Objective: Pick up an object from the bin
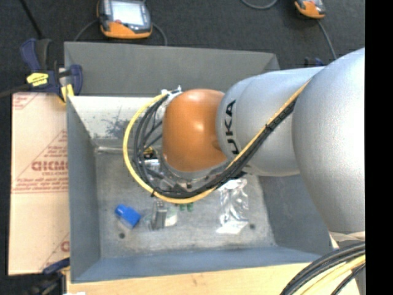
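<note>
Reaching in from the right, the arm hangs its orange wrist cover (190, 131) over the middle of the grey metal bin (83, 189). Its end effector (159, 214) sits low near the floor, just right of a small blue block (128, 214); whether it is apart or together cannot be told. Small green pieces (185, 206) lie beside it, and a crumpled clear plastic packet (233, 209) lies farther right.

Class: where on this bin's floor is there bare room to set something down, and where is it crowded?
Free: the floor between the left wall and the blue block, and a strip along the near wall. Crowded: the middle, under the arm's orange cover, around the green bits and clear packet.
</note>
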Controlling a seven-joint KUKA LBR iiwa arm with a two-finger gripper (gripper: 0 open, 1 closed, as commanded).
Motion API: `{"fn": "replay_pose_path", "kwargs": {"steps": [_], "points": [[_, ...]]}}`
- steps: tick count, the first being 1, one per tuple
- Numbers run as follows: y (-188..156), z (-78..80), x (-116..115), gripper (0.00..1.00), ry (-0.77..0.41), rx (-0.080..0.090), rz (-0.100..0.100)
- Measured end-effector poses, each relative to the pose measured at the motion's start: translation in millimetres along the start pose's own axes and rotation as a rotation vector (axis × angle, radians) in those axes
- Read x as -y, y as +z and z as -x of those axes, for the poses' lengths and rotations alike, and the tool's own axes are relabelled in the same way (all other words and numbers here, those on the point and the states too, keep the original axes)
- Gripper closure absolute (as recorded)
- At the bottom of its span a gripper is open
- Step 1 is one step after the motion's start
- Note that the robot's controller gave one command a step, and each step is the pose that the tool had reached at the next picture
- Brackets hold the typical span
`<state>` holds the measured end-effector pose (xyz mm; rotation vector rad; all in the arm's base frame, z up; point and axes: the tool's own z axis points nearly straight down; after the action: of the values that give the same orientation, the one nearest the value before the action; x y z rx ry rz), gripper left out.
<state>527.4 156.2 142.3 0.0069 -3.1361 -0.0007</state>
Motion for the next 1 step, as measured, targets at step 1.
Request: {"fn": "replay_pose_path", "kwargs": {"steps": [1], "points": [[76.3,-31.9,-22.7,0.00,0.041,-0.001,0.000]]}}
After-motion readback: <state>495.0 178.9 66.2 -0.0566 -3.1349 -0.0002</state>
